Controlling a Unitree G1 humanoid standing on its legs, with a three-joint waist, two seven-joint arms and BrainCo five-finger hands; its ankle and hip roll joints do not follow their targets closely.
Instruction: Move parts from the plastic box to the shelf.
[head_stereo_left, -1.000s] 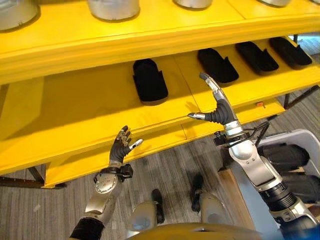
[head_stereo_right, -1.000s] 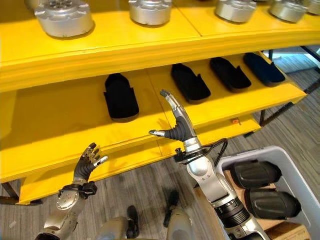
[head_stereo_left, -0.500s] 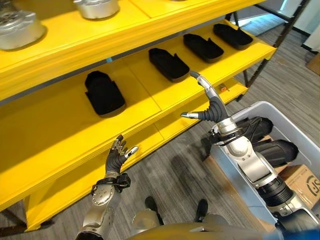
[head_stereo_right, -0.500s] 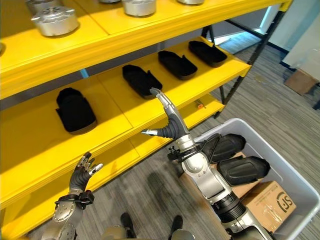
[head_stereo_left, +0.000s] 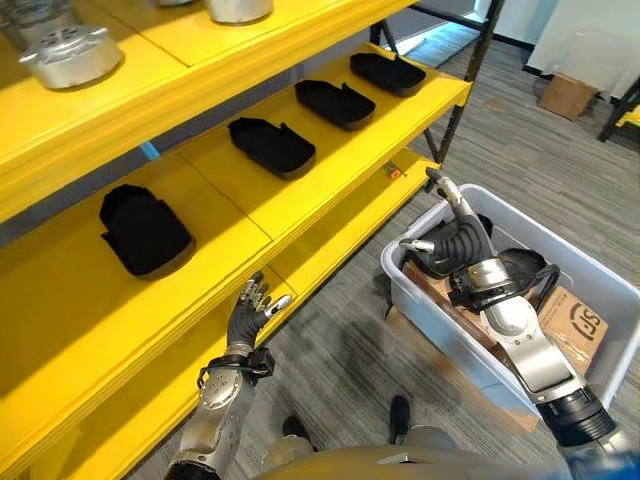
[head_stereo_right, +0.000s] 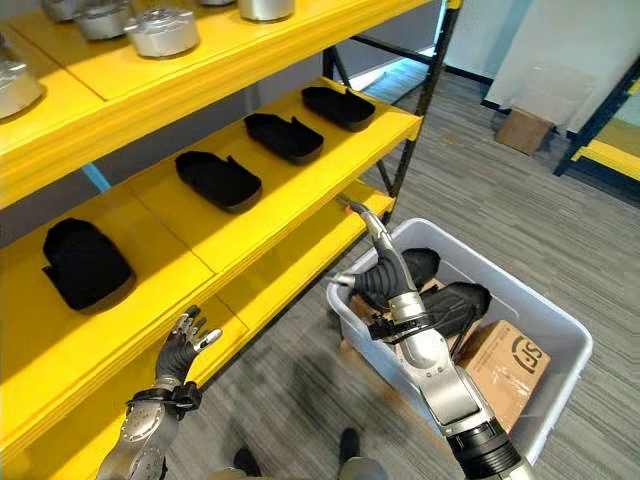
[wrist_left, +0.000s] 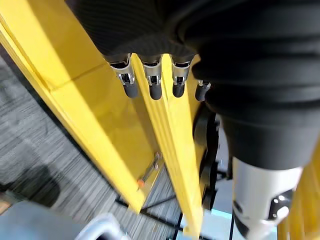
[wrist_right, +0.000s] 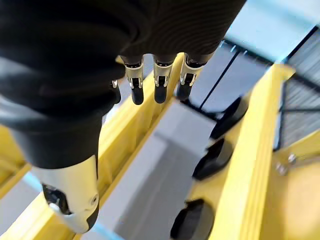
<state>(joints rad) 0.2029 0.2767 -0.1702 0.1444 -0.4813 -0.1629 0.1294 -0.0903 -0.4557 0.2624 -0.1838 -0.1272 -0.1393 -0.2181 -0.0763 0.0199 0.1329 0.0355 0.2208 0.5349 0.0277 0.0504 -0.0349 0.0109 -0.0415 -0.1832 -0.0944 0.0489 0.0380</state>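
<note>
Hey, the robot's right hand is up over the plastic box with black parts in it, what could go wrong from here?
1. The right hand is open with fingers straight above the plastic box; coming down, it may catch the rim nearest the shelf.
2. The black parts in the box lie close together beside a cardboard carton, so curling fingers round one may be awkward.
3. The middle shelf already holds four black parts; a new one needs a free gap.
</note>
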